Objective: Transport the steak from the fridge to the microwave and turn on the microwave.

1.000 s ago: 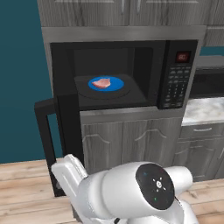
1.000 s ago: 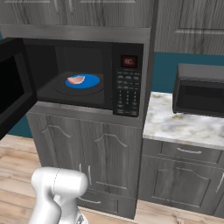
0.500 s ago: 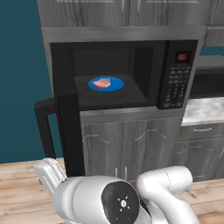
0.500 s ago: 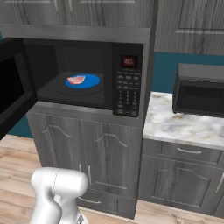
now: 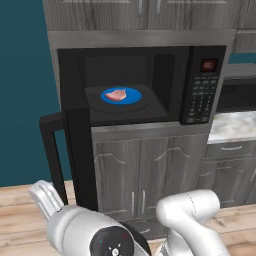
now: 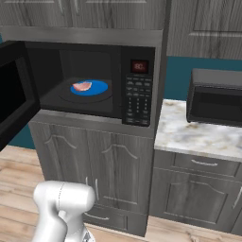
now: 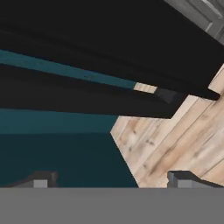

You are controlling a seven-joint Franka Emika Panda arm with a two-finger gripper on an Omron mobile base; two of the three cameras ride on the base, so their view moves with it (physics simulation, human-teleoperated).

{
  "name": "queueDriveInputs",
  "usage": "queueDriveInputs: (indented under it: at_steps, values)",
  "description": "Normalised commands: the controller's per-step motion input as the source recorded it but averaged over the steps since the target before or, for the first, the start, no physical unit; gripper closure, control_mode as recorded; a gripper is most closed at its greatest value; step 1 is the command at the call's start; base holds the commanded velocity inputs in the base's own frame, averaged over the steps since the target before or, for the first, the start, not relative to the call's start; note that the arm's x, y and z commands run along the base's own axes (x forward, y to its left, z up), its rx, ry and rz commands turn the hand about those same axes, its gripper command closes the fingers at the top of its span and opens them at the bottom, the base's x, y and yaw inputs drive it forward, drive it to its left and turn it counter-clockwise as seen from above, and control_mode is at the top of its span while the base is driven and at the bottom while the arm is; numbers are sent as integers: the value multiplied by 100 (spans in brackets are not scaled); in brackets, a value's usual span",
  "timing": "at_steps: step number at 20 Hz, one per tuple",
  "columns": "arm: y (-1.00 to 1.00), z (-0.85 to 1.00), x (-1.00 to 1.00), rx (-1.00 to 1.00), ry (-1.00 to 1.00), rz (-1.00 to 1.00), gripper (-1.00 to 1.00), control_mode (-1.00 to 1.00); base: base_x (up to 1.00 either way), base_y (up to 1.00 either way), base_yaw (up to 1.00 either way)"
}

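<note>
Arm swung lower and left since second ago; base views unshifted. Gripper (image 7: 109, 183) empty, jaws wide, just outside door (image 7: 87, 94), beside its handle. Steak (image 5: 117, 94) on plate (image 5: 131, 96) in microwave (image 5: 200, 60), above gripper. Remaining: close door, press start.

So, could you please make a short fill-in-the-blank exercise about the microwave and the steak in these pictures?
1. The steak lies on a round ____ plate inside the microwave.
2. The microwave door stands ____.
3. The small display above the keypad glows ____.
4. The floor under the fingers is made of ____.

Missing words: blue; open; red; wood
</note>
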Motion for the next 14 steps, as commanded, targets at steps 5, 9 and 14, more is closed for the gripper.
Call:
queueDriveInputs:
  at_steps: [5, 9, 14]
  values:
    - [9, -4, 17, 0, -4, -16, -100, -100, 0, 0, 0]
    - [1, -2, 10, 0, 0, -20, -100, -100, 0, 0, 0]
    - [0, -3, 8, 0, -2, -18, -100, -100, 0, 0, 0]
